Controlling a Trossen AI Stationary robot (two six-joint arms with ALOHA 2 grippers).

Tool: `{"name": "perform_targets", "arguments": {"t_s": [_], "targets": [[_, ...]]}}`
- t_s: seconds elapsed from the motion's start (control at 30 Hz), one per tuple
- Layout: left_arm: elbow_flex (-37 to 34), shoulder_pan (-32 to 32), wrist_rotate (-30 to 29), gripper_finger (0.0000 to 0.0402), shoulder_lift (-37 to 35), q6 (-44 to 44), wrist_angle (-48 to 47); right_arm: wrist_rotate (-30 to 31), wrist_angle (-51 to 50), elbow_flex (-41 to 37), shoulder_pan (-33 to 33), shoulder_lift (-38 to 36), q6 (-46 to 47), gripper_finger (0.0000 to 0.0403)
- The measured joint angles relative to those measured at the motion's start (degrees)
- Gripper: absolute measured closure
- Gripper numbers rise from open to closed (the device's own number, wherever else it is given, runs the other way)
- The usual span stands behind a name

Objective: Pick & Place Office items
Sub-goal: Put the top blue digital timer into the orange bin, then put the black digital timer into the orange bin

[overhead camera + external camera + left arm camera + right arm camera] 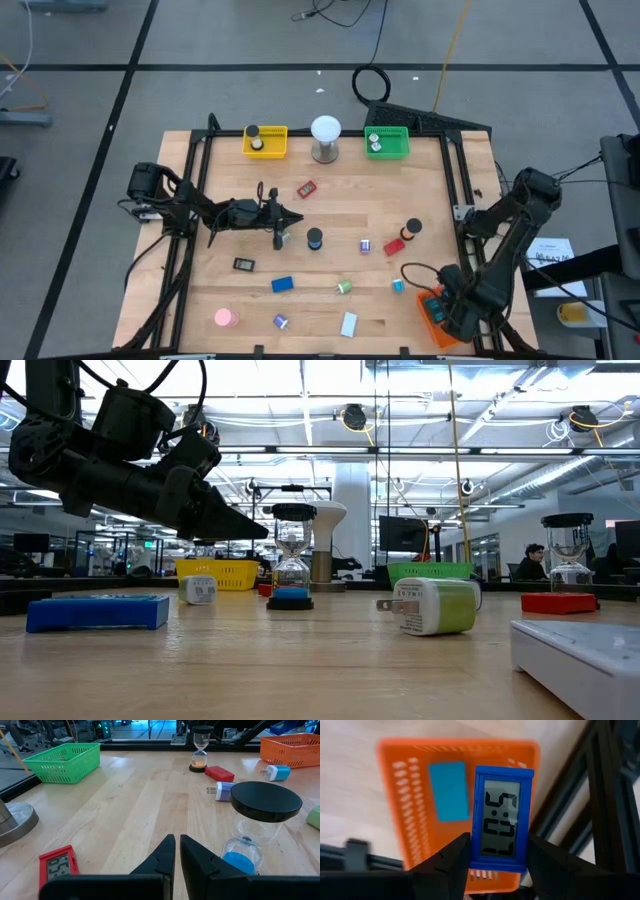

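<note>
Three plastic baskets: yellow [265,141], green [387,143], orange [445,795]. Right gripper [497,865] over the orange basket at the table's near right corner, fingers pinching a blue rectangular digital clock [503,817], display toward the camera, long axis along the fingers. Left gripper [177,852] beside a blue-sand hourglass [257,827], fingers pressed together; open wood ahead.

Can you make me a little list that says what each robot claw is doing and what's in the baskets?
Right claw: shut on a blue clock, held over the orange basket
Orange basket: has a blue block inside
Left claw: shut and empty, beside the blue sand timer
Red clock: lying on the table
Green basket: at the far edge, has two small white things inside
</note>
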Motion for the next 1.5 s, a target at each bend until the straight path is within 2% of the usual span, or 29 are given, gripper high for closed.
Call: {"name": "perform_targets", "arguments": {"t_s": [0.97,1.5], "targets": [[0.00,0.00,0.00,0.0371,0.00,0.00,0.00,-4.19,2.28,-0.02,-0.48,10.15,-4.06,0.0232],[0.00,0.02,0.00,0.0371,0.00,0.00,0.00,-4.13,1.80,-0.02,-2.06,10.37,-7.48,0.0204]]}}
